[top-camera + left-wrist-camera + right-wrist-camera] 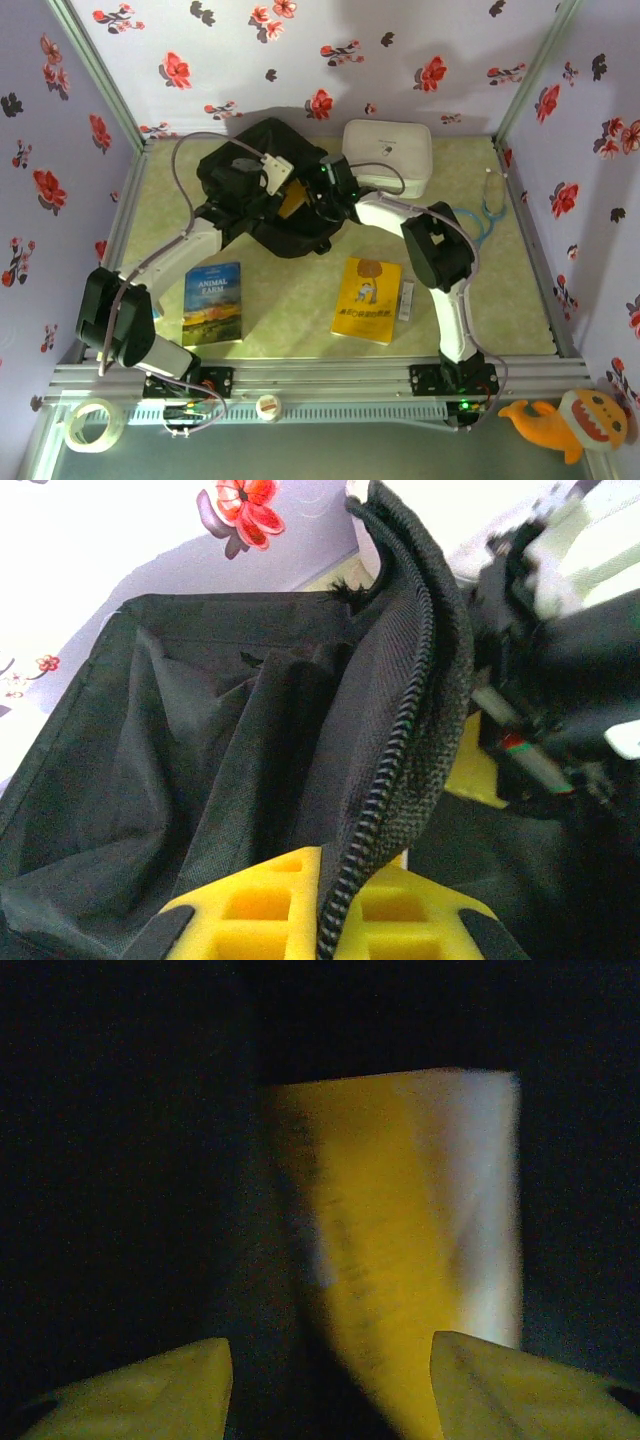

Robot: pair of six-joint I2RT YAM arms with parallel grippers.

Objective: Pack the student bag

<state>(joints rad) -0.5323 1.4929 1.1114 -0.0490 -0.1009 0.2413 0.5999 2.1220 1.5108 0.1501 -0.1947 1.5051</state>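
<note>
The student bag, a large black backpack, lies at the back middle of the table with its mouth held open. My left gripper is shut on the zipper edge of the student bag, and its dark lining shows beyond. In the top view the left gripper sits over the bag's top. My right gripper reaches into the opening from the right. Inside, its jaws stand open, with a yellow book lying just ahead, close to the right fingertip. A corner of that yellow book shows in the opening.
A white zip case stands to the right of the bag. An Animal Farm book and another yellow book lie on the near table, with a small white item beside it. A blue cable lies at the right wall.
</note>
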